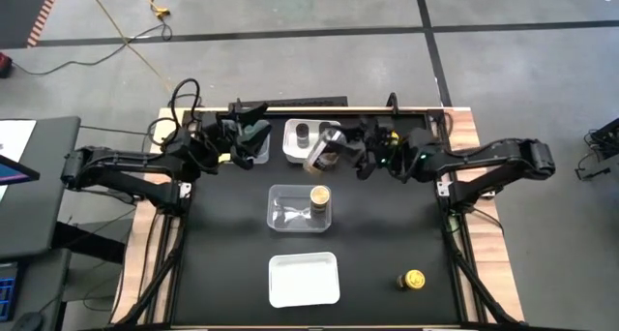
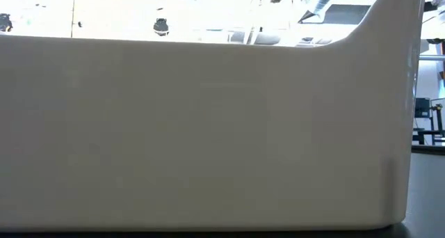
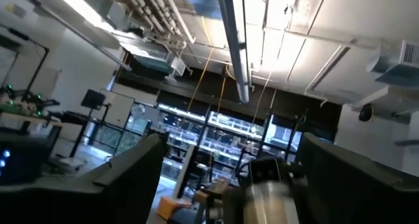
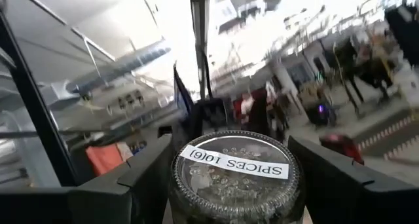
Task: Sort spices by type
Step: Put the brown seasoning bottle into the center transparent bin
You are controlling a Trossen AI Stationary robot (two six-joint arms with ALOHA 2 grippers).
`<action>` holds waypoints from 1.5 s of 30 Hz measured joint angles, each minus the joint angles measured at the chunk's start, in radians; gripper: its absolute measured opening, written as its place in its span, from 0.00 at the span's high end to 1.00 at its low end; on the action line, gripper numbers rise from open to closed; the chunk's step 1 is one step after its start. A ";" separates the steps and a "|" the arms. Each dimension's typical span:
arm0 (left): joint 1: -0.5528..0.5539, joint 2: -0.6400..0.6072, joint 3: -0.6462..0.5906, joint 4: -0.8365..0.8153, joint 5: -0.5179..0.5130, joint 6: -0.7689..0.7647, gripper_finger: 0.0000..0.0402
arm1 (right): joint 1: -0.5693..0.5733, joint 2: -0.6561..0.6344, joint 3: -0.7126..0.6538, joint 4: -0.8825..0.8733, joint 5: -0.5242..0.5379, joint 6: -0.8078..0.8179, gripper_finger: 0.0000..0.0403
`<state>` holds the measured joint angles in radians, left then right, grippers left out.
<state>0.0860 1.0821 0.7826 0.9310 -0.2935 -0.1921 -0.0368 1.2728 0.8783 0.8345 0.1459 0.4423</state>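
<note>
Filling nearly the whole low view is the near wall of a white tray (image 2: pixel 208 133), so that camera tells us little. In the right wrist view, the right gripper (image 4: pixel 232 168) is clamped on a spice jar (image 4: pixel 234 175), its glass base with a "SPICES" label facing the lens. From above, that gripper (image 1: pixel 340 149) holds the jar (image 1: pixel 324 149) tilted at the table's twelve o'clock, over a tray (image 1: pixel 293 147) that has a dark-lidded jar (image 1: pixel 303 131) in it.

The left gripper (image 1: pixel 253 137) sits at about eleven o'clock, open, with nothing between its fingers. Toward the centre, a clear tray (image 1: pixel 280 207) carries a tan-lidded jar (image 1: pixel 320 195); at six o'clock lies the white tray (image 1: pixel 304 279), and at five o'clock a yellow-lidded jar (image 1: pixel 414 280) stands alone on the table (image 1: pixel 222 254).

We judge the step in hand to be placing the right-hand jar. We would level it first, check its lid colour against the tray's contents, lower until it rests, then release.
</note>
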 joint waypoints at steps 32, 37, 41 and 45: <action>0.000 0.000 0.000 -0.222 0.000 -0.146 0.14 | 0.110 -0.344 0.000 -1.237 0.276 0.218 0.26; 0.000 0.000 0.000 -0.257 0.000 -0.146 0.14 | 0.130 -0.313 0.001 -1.511 0.172 0.413 0.26; 0.000 0.000 0.000 -0.295 0.000 -0.165 0.14 | 0.130 -0.235 0.001 -1.749 0.035 0.513 0.26; 0.000 0.000 0.000 -0.316 0.000 -0.169 0.14 | 0.127 -0.120 0.001 -1.869 -0.076 0.472 0.26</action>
<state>0.0856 1.0817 0.7826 0.6148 -0.2932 -0.3606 0.0901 1.1524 0.8791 -1.0341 0.0695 0.9147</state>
